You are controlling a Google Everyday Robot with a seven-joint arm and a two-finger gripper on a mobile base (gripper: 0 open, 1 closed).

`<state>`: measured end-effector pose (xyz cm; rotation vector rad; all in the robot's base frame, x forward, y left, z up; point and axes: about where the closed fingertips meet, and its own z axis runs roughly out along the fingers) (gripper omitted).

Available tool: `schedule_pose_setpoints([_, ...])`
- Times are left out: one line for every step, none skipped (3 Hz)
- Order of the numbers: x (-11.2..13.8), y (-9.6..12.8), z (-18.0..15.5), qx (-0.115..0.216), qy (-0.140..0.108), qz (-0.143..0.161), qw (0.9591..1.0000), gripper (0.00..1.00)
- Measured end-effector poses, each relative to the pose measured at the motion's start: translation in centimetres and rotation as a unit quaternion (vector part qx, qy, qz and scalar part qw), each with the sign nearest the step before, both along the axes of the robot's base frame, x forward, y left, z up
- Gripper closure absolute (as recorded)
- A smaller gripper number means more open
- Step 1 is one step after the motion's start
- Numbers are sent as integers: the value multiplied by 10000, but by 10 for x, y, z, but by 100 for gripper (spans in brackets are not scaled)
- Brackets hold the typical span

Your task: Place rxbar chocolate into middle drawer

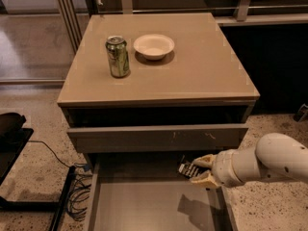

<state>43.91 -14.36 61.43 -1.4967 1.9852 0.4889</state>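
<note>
I see my hand (201,170) clamped on the bar (186,169), over the open drawer (139,203), below the front edge of the worktop (202,71), near its right corner.

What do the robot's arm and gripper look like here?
The arm is a smooth, rounded white tube with a few small dark dots, ending in a thick white wrist collar. The gripper, at the right side of the middle drawer, has two short cream-yellow jaws. No cables show.
</note>
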Motion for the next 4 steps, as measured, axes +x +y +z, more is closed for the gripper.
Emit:
schedule_pose_setpoints([10, 35, -45, 308, 107, 290, 9990, 100])
schedule_pose_setpoints([12, 58, -95, 562, 296, 427, 9971, 100])
schedule_pose_setpoints([11, 70, -144, 715, 434, 474, 9954, 100])
schedule_pose_setpoints([4, 75, -186, 548, 552, 466, 9959, 100])
